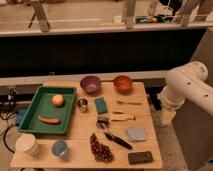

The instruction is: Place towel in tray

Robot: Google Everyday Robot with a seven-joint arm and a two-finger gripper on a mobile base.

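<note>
Taking the single camera view, a white arm (187,90) is seen at the right side of the bench (80,142), and its end effector (167,116) is held just beyond the bench's right edge. Whether it is spread or pressed together cannot be told.

The towel (136,133), a grey folded square, is laid flat on the right front part of the bench, to the left of the end effector and a little nearer the camera. No long axis is marked in it, so no side is judged better for the approach. The green tray (45,105) is set at the left, well apart from the towel. Only one arm is fitted.

Counted:
- one towel
- one tray
- two bowls, a purple bowl (91,84) and an orange bowl (122,83)
- three cups, a metal cup (82,104), a blue cup (60,148) and a white cup (27,145)
</note>
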